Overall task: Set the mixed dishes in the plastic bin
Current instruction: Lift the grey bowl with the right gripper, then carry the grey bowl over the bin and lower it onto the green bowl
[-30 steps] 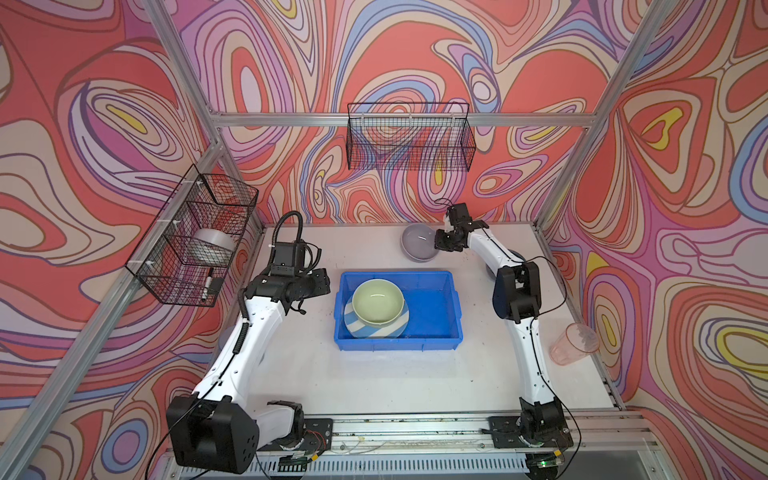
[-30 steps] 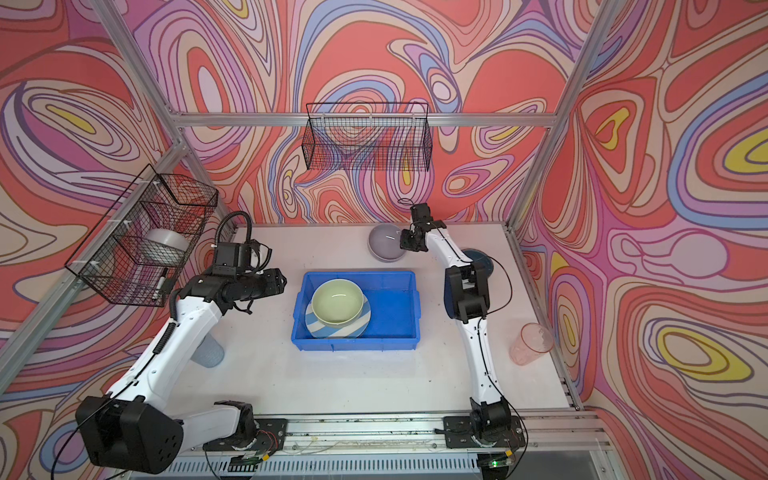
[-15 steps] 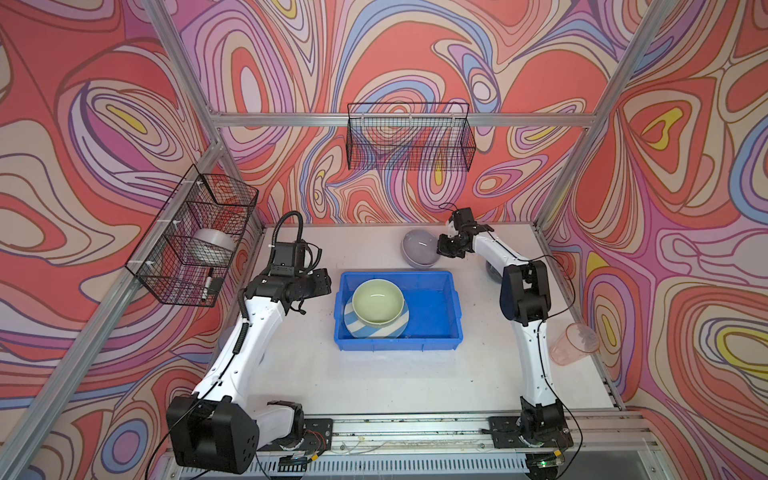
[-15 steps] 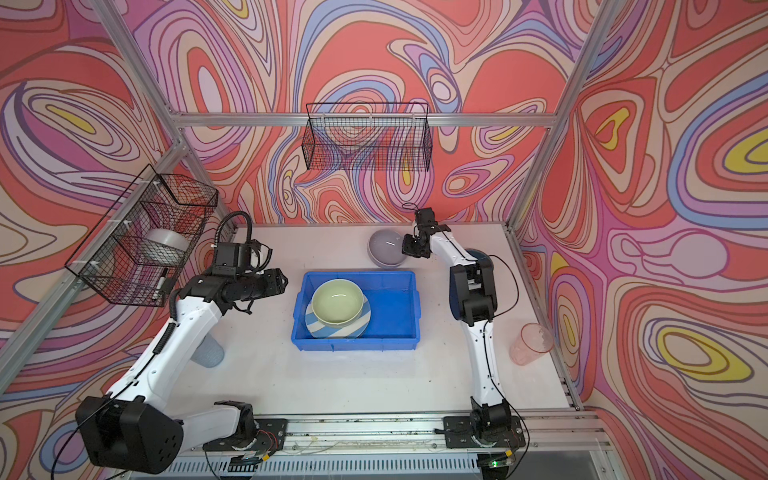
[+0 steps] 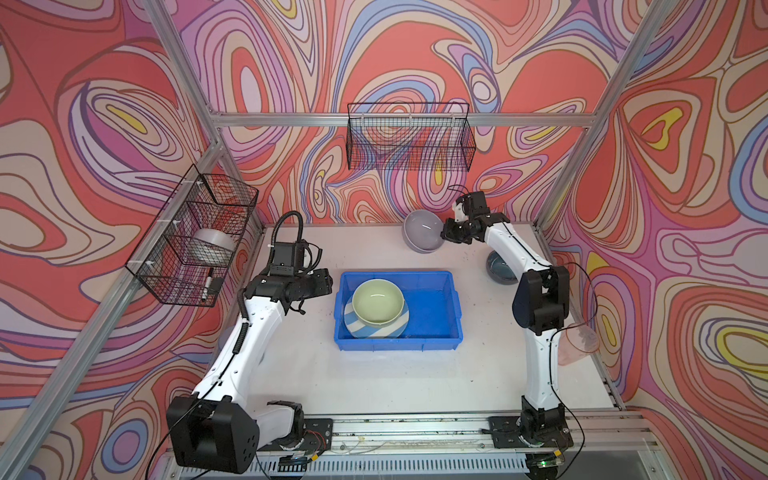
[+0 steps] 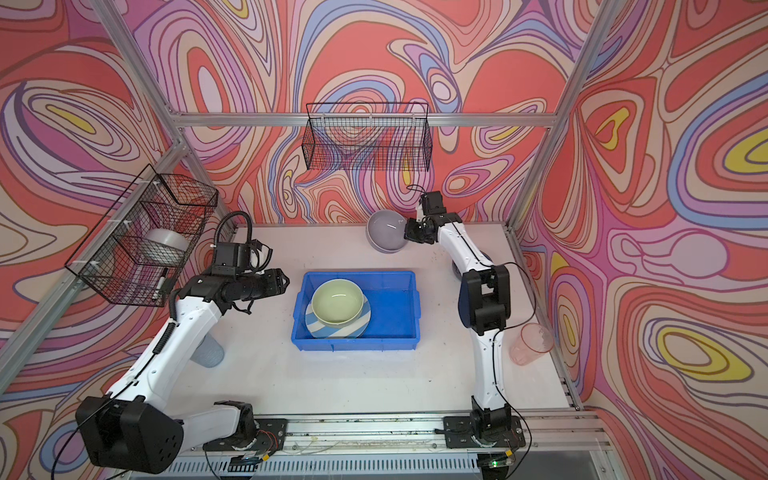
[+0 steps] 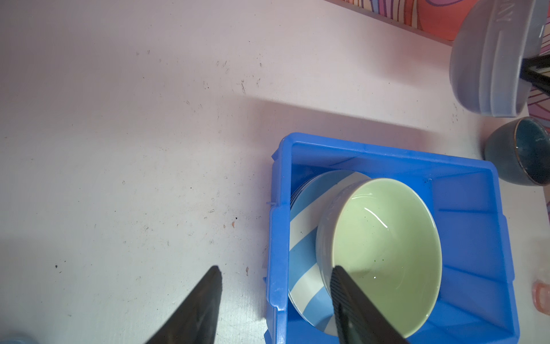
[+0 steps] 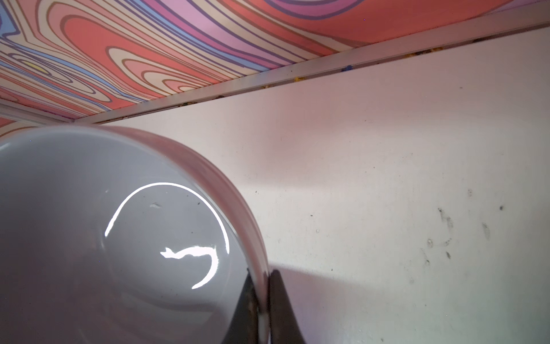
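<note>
A: Pinching anything, the right gripper (image 8: 262, 278)?
B: Yes, its jaws are clamped on the rim of the lilac bowl (image 5: 422, 237), which is tilted near the back wall, outside the blue bin (image 5: 436, 305).
A: And the left gripper (image 7: 275, 269)?
B: Spread, holding nothing, just beside the bin. Inside, the green bowl (image 5: 377, 301) sits on the striped plate (image 5: 353, 330) — at the left arm's end.

My forearm (image 5: 513, 249) hides part of the teal bowl (image 5: 496, 269) behind my right gripper (image 5: 448, 236); the pinched lilac bowl (image 8: 119, 238) overruns my wrist view's edge.
</note>
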You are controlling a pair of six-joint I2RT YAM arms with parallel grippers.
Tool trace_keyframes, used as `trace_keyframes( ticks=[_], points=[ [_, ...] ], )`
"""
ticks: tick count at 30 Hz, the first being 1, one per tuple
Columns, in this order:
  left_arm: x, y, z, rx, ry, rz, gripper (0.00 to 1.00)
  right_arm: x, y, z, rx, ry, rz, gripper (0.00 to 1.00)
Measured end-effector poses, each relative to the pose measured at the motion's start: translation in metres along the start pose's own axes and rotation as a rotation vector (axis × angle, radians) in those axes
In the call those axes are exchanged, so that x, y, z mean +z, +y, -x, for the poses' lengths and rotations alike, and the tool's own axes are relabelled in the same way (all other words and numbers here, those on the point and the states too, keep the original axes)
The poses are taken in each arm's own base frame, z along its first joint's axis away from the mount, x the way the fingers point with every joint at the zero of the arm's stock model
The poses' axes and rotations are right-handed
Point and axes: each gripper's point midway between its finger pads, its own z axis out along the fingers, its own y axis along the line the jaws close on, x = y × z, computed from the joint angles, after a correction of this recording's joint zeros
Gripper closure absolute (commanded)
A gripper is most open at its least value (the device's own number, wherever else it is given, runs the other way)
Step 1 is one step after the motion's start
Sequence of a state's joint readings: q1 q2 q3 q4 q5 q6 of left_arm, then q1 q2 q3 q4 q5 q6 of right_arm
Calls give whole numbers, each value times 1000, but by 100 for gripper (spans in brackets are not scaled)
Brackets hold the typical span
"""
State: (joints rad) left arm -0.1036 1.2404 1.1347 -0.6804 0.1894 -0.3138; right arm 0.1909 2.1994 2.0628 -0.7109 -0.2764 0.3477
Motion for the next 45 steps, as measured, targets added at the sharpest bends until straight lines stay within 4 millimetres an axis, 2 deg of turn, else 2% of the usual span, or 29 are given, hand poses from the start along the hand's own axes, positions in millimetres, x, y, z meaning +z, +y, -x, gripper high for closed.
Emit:
trace_keyframes(
  ticks=[5,8,10,15,18,21,27,38,45],
  points=[
    [-1,-3,0,1,0,-15,37,-23,10,-10,-51,39,-6,100],
    [-1,-4,-1,2,3,-22,37,-39,24,-21,-102,72,-3,100],
    [-1,-5,-1,5,6,-29,37,-49,39,-31,-148,94,5,100],
    [0,-7,-2,15,13,-41,37,-70,91,-67,-285,160,45,100],
    [0,-7,-3,19,14,-44,37,-78,121,-91,-361,199,80,100],
    [0,-7,-3,23,14,-44,37,-81,140,-112,-411,239,102,100],
    [0,-7,-3,24,14,-44,37,-83,154,-138,-472,292,95,100],
    [-1,-8,-2,24,12,-44,38,-83,180,-169,-555,329,106,100],
    [-2,-8,-2,27,9,-46,38,-71,176,-178,-563,353,79,100]
  ],
)
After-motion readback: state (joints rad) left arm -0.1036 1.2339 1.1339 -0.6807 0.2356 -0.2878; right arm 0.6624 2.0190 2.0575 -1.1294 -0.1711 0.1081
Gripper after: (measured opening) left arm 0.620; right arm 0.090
